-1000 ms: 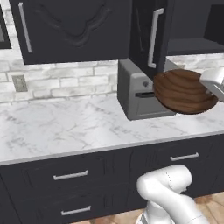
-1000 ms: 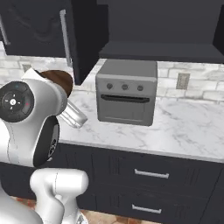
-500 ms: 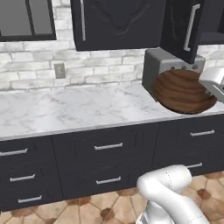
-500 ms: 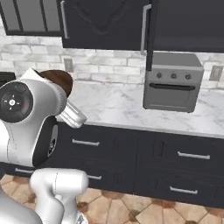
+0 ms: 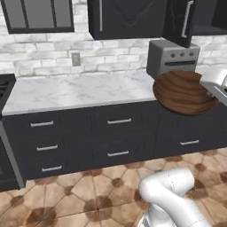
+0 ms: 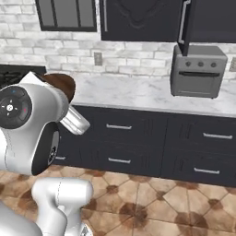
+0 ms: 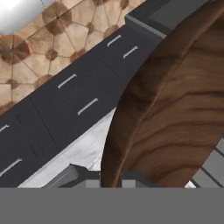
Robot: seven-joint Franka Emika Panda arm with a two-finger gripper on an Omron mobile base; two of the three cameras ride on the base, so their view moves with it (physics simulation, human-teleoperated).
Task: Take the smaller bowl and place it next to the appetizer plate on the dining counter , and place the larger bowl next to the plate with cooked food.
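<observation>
The gripper [image 7: 111, 177], its tips half-hidden, stays clamped on the smaller bowl [image 5: 184, 91], partly blocking the unbranded toaster oven [image 5: 173, 56].

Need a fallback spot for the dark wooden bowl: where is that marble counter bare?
The white marble counter is bare from the black stove to the grey toaster oven. The oven's end is crowded, where the small dark brown wooden bowl hangs.

White arm reared high from its base, elbow bent — the tool [image 7: 109, 177] clamped tight on the smaller bowl's [image 5: 184, 92] rim, carrying it aloft.
</observation>
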